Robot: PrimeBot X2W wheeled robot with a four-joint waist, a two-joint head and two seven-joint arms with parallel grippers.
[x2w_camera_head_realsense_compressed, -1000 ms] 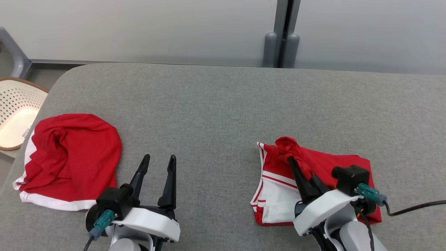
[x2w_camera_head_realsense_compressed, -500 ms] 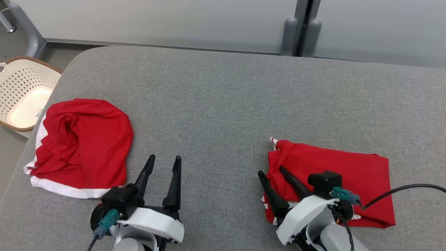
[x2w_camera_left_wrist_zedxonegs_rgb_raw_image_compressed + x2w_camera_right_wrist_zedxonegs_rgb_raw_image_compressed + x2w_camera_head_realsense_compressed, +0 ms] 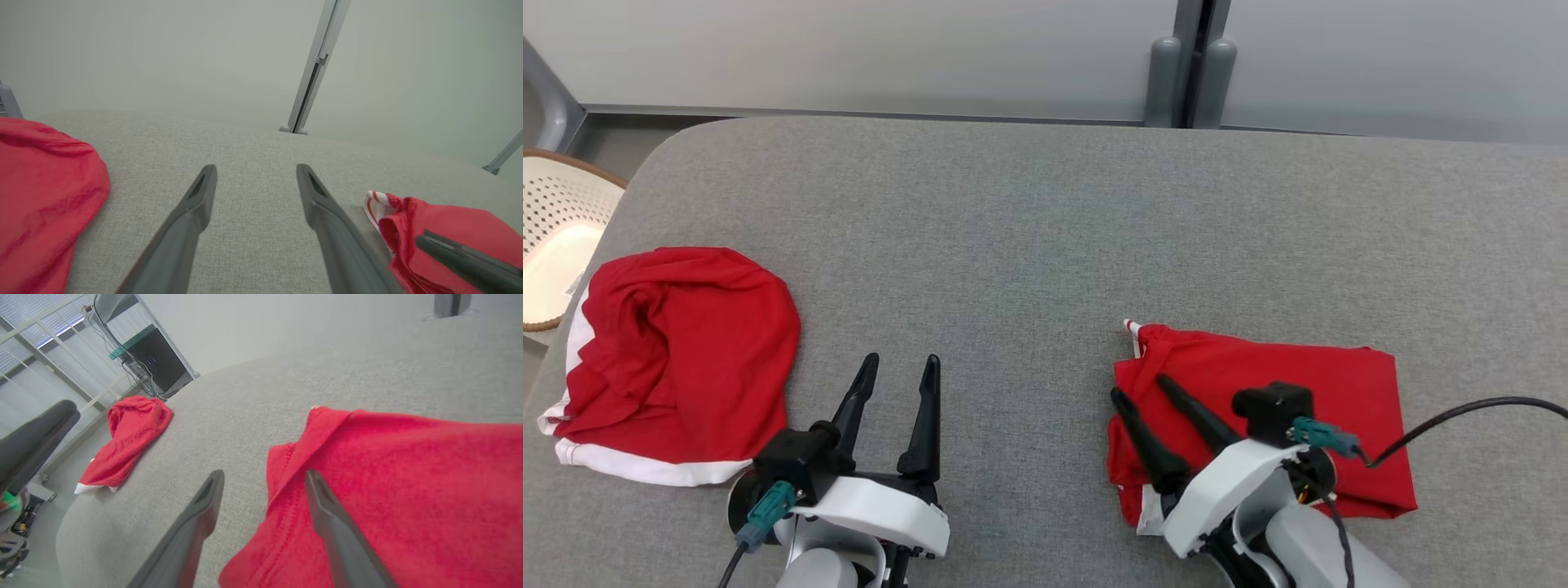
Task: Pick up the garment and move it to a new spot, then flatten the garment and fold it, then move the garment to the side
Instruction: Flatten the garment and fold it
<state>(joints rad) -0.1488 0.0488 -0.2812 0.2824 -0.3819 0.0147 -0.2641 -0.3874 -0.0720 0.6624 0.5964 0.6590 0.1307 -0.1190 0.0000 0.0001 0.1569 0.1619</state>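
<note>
Grey table (image 3: 1045, 229): folded garment (image 3: 1339, 384), crumpled garment (image 3: 678, 359); basket (image 3: 564, 212) beside it.

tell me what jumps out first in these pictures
Two bright reds on the grey table: a crumpled red garment at the left edge near a white basket, and a folded red garment on the right. The right gripper stands open over the folded one's left edge; the left gripper is open over bare table.

Grey fabric-covered table (image 3: 1029, 229), folded red garment (image 3: 1339, 380) lying at its right, crumpled red-and-white garment (image 3: 686, 351) near its left edge
</note>
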